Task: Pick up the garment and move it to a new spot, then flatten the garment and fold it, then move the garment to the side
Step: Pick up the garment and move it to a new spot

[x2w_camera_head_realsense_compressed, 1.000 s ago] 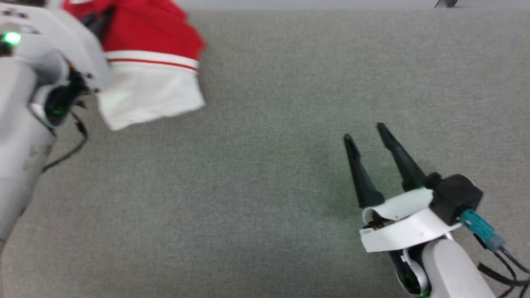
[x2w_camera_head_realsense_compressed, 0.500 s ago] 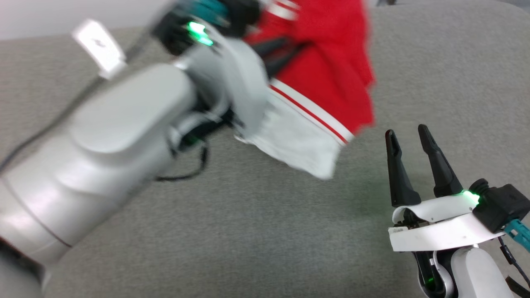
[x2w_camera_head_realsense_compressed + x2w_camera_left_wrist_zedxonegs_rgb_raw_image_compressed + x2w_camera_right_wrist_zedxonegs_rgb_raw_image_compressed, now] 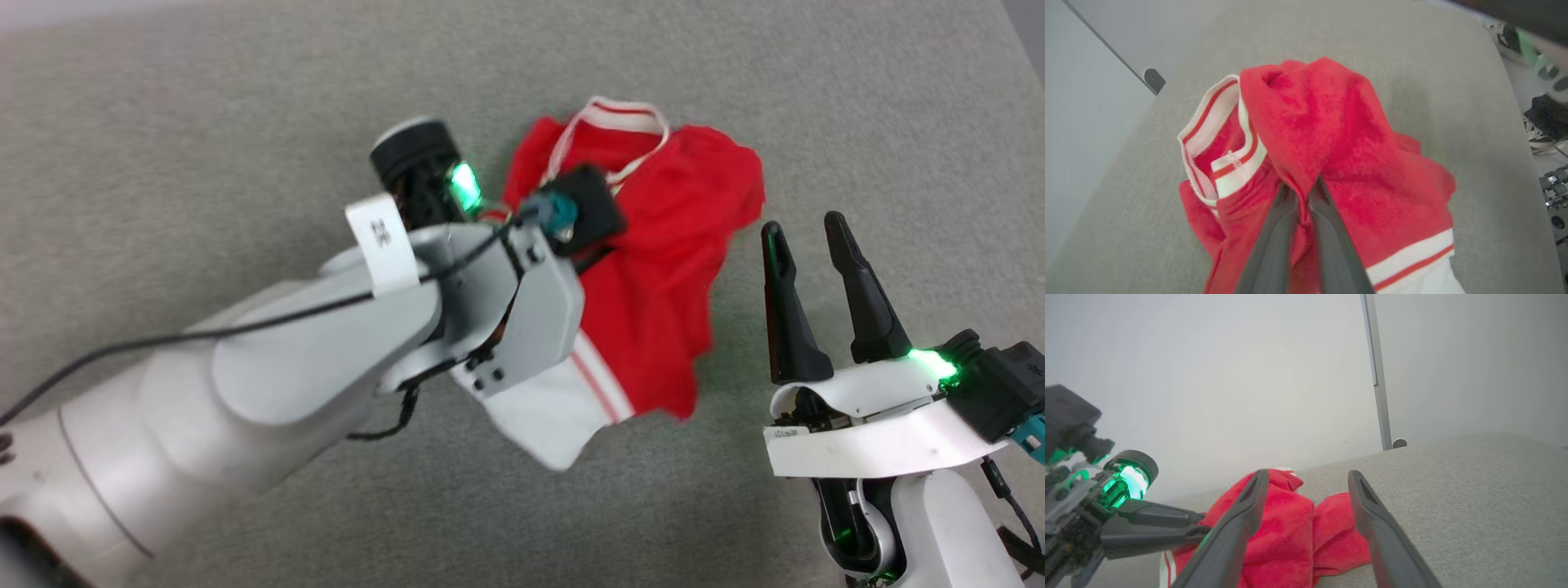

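The garment (image 3: 678, 269), red with a white lower part and a striped collar (image 3: 620, 110), lies bunched on the grey padded surface (image 3: 245, 122). In the left wrist view my left gripper (image 3: 1305, 185) is shut on a raised fold of the red cloth (image 3: 1331, 122), next to the collar (image 3: 1220, 134). In the head view the left arm (image 3: 326, 359) covers those fingers. My right gripper (image 3: 804, 227) stands open just right of the garment, not touching it. In the right wrist view its open fingers (image 3: 1241, 522) frame the red heap (image 3: 1290, 531). The chest lettering is hidden.
The grey surface (image 3: 1433, 61) runs wide to the front and the left. It ends at a pale wall with a thin metal post (image 3: 1378, 375). Beyond its right edge, in the left wrist view, are a person's dark shoes (image 3: 1543, 126).
The head view has swung. My left arm has carried the hanging garment rightward and lowered it onto the surface beside the right gripper, which has stayed open.
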Motion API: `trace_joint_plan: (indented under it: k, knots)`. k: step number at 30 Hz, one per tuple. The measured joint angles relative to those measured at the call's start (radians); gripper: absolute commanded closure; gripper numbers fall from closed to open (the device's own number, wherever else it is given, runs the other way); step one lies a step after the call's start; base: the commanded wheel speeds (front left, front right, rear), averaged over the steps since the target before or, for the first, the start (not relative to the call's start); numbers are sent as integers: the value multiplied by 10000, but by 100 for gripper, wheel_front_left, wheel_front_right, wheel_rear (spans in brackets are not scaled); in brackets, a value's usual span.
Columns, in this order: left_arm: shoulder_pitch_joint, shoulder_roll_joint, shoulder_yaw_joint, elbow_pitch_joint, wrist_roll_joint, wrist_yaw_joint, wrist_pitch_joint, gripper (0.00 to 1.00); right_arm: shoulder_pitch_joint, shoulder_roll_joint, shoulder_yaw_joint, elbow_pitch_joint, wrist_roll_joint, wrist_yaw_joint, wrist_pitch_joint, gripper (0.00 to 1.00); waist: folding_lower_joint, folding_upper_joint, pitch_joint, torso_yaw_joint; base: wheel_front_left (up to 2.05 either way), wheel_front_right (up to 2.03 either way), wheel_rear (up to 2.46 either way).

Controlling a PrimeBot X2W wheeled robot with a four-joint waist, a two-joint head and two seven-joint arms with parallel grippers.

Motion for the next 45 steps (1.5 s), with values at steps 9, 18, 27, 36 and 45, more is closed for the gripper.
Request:
trace_joint_plan:
  k: [9, 18, 27, 36, 45]
  knots:
    - [546, 451, 4, -29, 821, 0, 1145, 100, -119, 0, 111, -25, 222, 0, 0, 0, 0, 0, 474, -421, 0, 0, 0]
    - [668, 451, 38, 393, 1032, 0, 1392, 95, -289, 4, 238, -38, 382, 0, 0, 0, 0, 0, 675, -586, 0, 0, 0]
    - [663, 334, 6, 644, 345, 0, 161, 0, -118, 6, 86, 217, 77, 0, 0, 0, 0, 0, 212, -359, 0, 0, 0]
    - [459, 217, 4, 1231, -1835, 0, -1979, 0, 326, 10, -6, 566, -556, 0, 0, 0, 0, 0, -606, 242, 0, 0, 0]
    - [2532, 520, 441, 2665, -4086, 2, -4918, 0, 989, 12, -280, 1039, -1108, 0, 0, 0, 0, 0, -1520, 889, 0, 0, 0]
